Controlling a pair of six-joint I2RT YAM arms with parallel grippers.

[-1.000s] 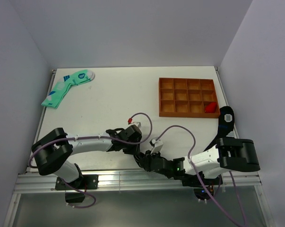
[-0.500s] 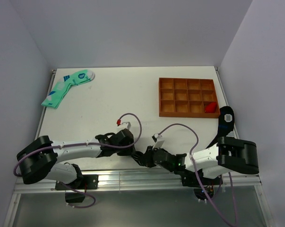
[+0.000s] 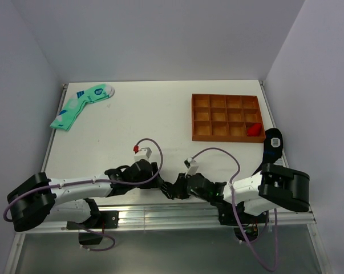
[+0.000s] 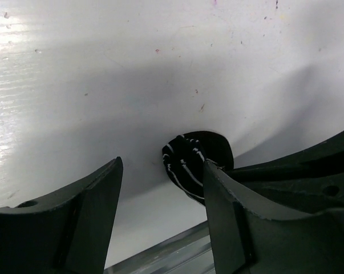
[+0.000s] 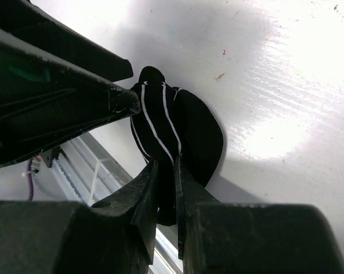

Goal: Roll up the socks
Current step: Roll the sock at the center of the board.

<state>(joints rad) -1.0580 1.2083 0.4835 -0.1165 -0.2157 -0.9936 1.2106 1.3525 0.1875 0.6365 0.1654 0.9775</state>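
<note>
A black sock with thin white stripes lies bunched into a small roll by the table's near edge. In the right wrist view my right gripper is shut on the sock. It pinches the roll's near end. In the top view the right gripper points left. My left gripper is open just left of the roll. In the left wrist view the sock lies beside the right finger of the left gripper. Another black sock lies at the table's right edge.
An orange compartment tray stands at the back right with a red thing in its near right cell. Mint-green socks lie at the back left. A metal rail runs along the near edge, close to the roll.
My left arm has drawn back to the left, its gripper now beside the roll. My right gripper has stayed nearly in place, still holding the sock.
</note>
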